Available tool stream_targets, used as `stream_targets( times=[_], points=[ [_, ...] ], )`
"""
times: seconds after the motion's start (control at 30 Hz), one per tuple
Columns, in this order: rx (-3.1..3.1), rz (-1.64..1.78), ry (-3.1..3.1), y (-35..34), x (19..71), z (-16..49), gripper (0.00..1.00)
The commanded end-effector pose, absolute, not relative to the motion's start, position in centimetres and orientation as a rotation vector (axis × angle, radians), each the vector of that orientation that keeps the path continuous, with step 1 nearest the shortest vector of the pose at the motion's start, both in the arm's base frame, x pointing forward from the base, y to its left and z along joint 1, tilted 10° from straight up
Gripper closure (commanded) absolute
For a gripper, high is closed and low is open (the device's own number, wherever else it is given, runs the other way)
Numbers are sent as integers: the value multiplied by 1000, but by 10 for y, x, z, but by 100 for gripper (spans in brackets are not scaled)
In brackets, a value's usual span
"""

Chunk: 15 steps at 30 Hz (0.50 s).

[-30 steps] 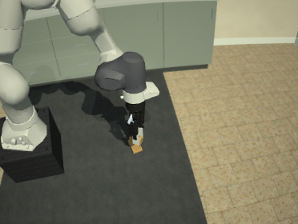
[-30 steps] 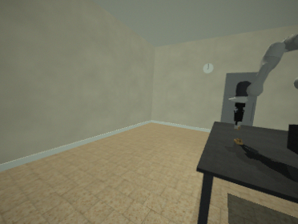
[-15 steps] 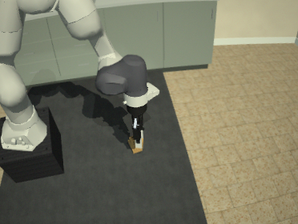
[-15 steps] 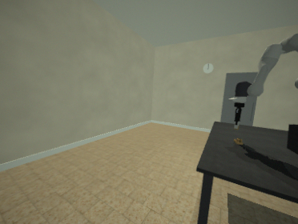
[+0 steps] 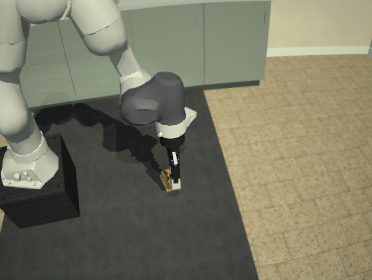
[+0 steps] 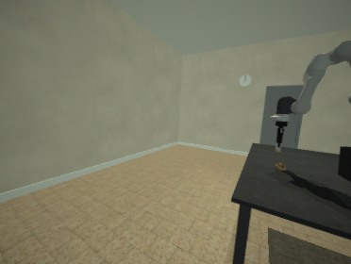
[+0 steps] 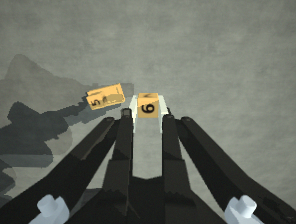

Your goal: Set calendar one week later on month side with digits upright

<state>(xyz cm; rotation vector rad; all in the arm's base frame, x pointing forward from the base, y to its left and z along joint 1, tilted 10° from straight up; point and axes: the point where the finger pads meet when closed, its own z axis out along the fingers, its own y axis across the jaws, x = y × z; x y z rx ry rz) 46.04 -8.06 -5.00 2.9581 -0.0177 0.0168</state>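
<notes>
Orange date cube showing a 6 pinched between the black hand's fingers, held above the dark desk, orange calendar tray with a 5 cube lying on the desk just beside, to its left in the wrist view

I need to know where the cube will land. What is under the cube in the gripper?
The gripper holds the cube above bare dark table. The tray, showing a 5, lies off to one side, not beneath. The cube's underside is hidden.
</notes>
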Motion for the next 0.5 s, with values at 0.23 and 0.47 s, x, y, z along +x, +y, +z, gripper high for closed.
stream_targets(
  times=[0.23,0.47],
  points=[
    [2952,2,323,-87,465,-48,83],
    [2952,2,323,-87,465,-48,83]
  ],
)
